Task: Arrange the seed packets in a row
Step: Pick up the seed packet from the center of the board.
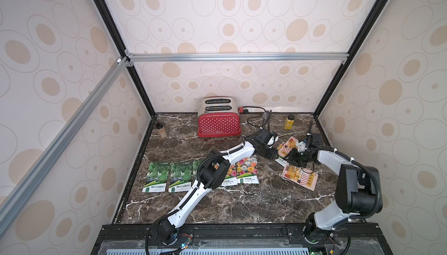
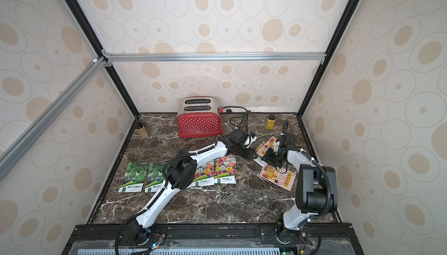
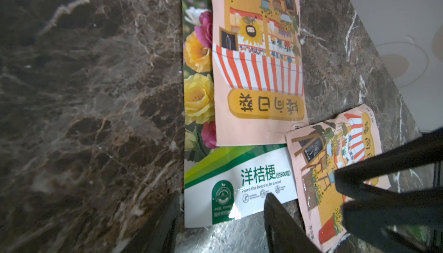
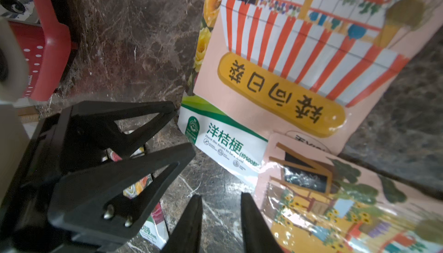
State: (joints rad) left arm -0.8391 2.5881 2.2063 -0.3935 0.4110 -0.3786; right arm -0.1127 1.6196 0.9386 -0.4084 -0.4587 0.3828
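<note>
Leftmost, green gourd packets [image 1: 156, 176] lie side by side on the surface [image 1: 217, 205], followed by two flower packets [image 1: 248, 169]. The left end effector [image 1: 275, 156], released, reaches a third flower packet [image 3: 239, 187] that lies under a peach packet [image 3: 259, 72]. The right end effector [image 4: 220, 195], narrowly parted and grasping nothing, sits beside another peach packet [image 4: 335, 203].

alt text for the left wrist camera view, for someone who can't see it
A peach shop-print packet lies on a flower-print packet on the dark marble tabletop, and a second peach packet, crinkled, overlaps the flower packet's white band. The open left gripper straddles that band's edge; the right gripper is over the second peach packet.
</note>
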